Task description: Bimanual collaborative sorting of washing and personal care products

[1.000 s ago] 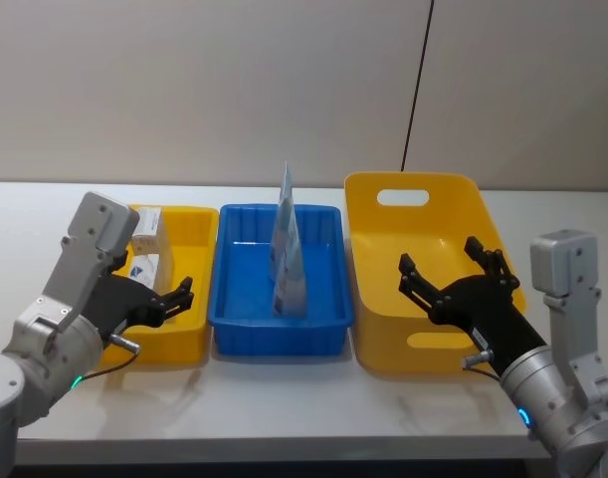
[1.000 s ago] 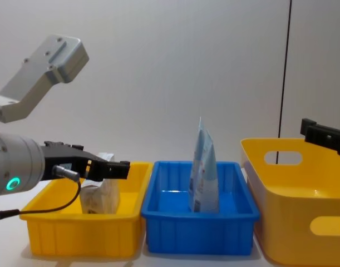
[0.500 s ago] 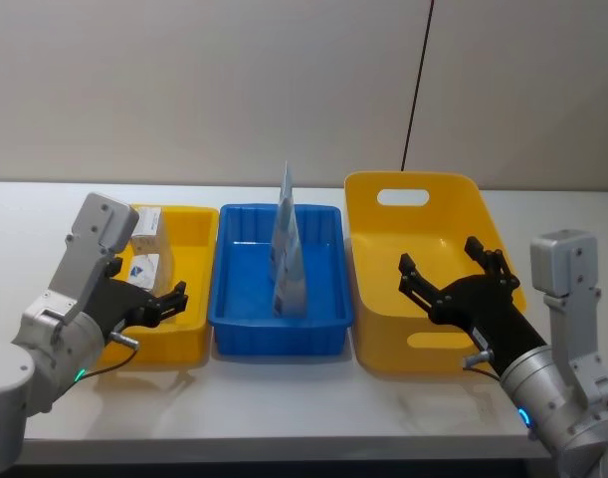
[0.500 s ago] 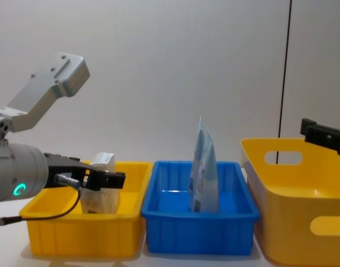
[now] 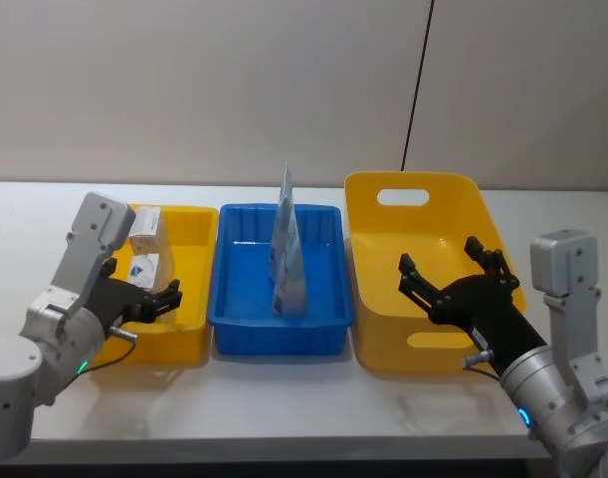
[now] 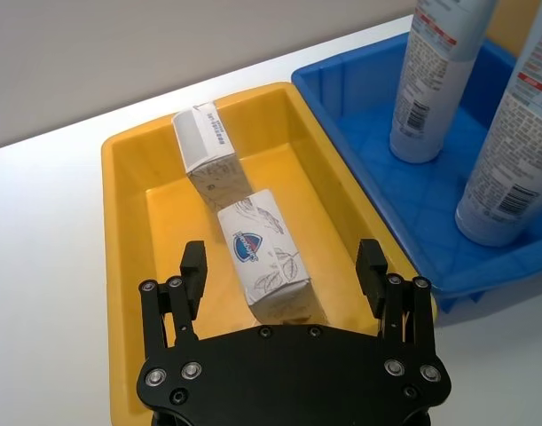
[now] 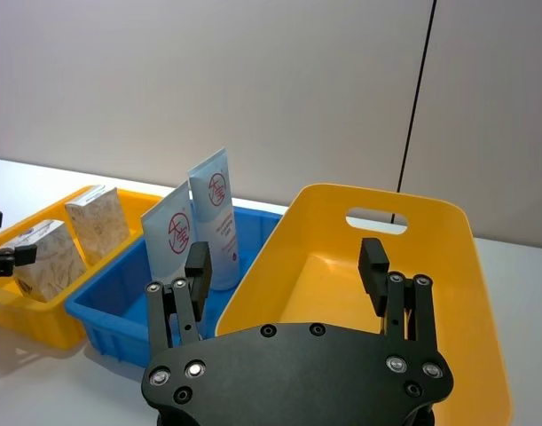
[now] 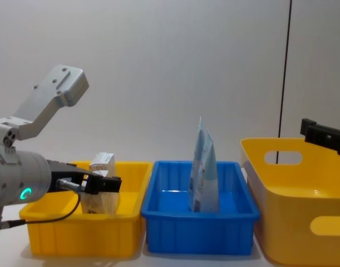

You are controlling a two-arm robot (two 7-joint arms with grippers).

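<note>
Sorting looks barely begun, judged from how things lie. The large yellow plastic basket with handle holes [image 5: 368, 289] has nothing in it. Both whitish-beige rectangular packs with grey leaf drawings, the near one [image 6: 266, 257] and the far one [image 6: 208, 151], lie in the shallow yellow plastic tray [image 6: 121, 266]. The two light-blue squeeze tubes [image 5: 289, 249] stand upright, side by side, in the blue plastic tray [image 5: 279, 339]. All three containers sit in a row on the white tabletop [image 5: 284, 398].

The left hand [image 6: 282, 262] hovers over the near end of the yellow tray, fingers spread wide and empty, the near pack just beyond them. The right hand [image 5: 443, 261] hangs above the basket, also wide open and holding nothing.

The next move is probably to grip the near pack with the left hand.

The packs look like matte wrapped blocks with crisp edges, rigid enough to pinch. The tubes are smooth, printed and soft-sided, tapering to a thin sealed top, so they would tip easily if nudged.
</note>
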